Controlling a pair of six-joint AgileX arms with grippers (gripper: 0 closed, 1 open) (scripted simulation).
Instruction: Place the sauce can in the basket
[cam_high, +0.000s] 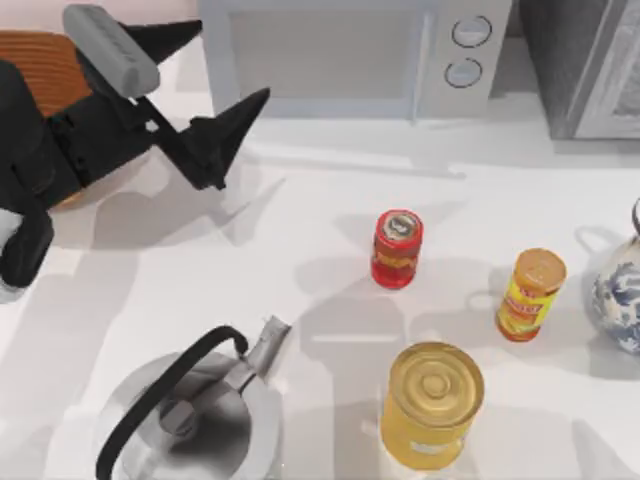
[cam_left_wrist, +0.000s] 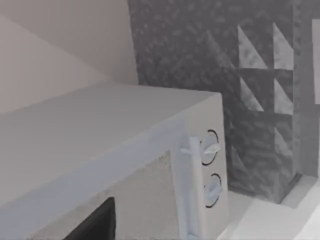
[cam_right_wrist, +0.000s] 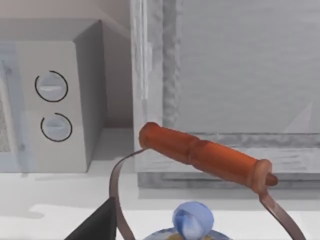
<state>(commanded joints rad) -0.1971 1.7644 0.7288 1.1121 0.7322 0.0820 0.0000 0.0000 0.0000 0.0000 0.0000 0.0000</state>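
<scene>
Sauce can (cam_high: 397, 249): upright on the worktop (cam_high: 300, 300), near centre, untouched, clear room around it for a grasp.
Basket (cam_high: 45, 70): far left corner, partly covered by the left arm.
Left end effector (cam_high: 215, 105): raised near the basket, fingers spread, grasping nothing.
Right end effector: near the teapot's handle.
Neighbours: gold can (cam_high: 431, 404), bottle (cam_high: 530, 294), kettle (cam_high: 190, 420).

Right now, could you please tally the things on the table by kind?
Cans: 2 (sauce can, gold can)
Bottles: 1 (bottle)
Kettles: 1 (kettle)
Teapots: 1 (teapot)
Baskets: 1 (basket)
Microwaves: 1 (microwave)
Total: 7
</scene>
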